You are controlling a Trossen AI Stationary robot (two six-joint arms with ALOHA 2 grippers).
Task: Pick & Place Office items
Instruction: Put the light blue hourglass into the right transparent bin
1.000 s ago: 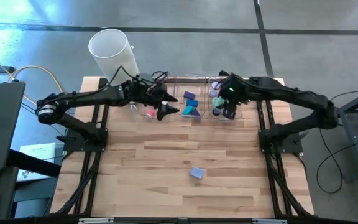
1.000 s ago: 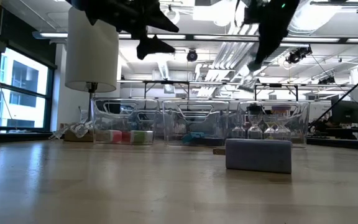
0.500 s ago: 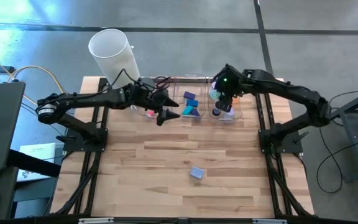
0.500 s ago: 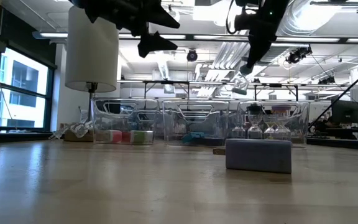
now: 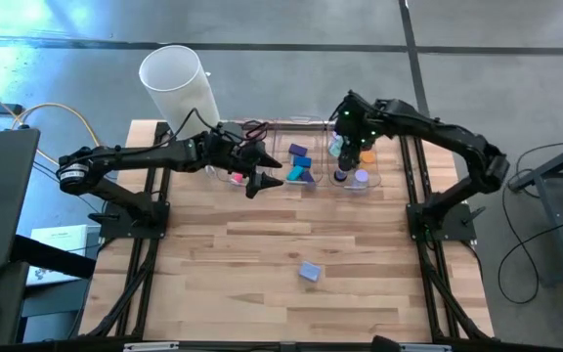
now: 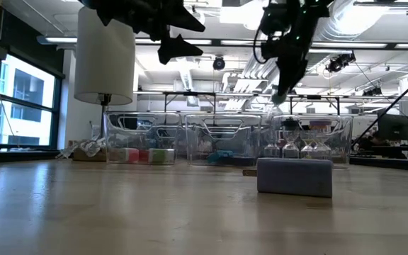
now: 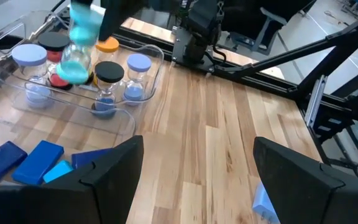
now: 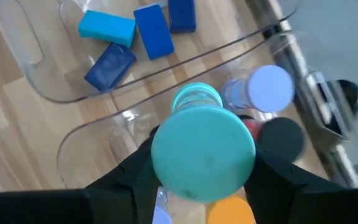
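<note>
My right gripper (image 5: 348, 154) hangs over the clear right bin (image 5: 368, 182), shut on a teal-capped timer (image 8: 202, 146), which also shows blurred in the left wrist view as the teal timer (image 7: 78, 45). In that bin stand more timers with lavender, black and orange caps (image 7: 109, 73). Blue blocks (image 8: 154, 30) lie in the middle bin (image 5: 299, 162). A lavender block (image 5: 309, 272) lies flat on the bare table, seen close in the low view as the block (image 6: 294, 177). My left gripper (image 5: 262, 169) hovers open between the left and middle bins, nothing between its fingers (image 7: 114, 168). My right gripper pinches the teal timer between its two fingers (image 8: 135, 180), on opposite sides of its upper round cap (image 8: 166, 155). The fingers come steeply from above. The timer hangs below them, about upright, clear above the timers in the right bin.
A tall white cylinder (image 5: 176, 83) stands at the table's far left corner. Three clear bins line the far edge; the left one (image 6: 142, 145) holds red and green pieces. Bare wood (image 5: 262, 244) spreads over the table's middle and near side around the lavender block.
My right gripper has swung toward the table's far edge and a little left, sinking slightly, carrying the teal timer to a spot over the right bin. Its fingers have stayed shut on the timer.
</note>
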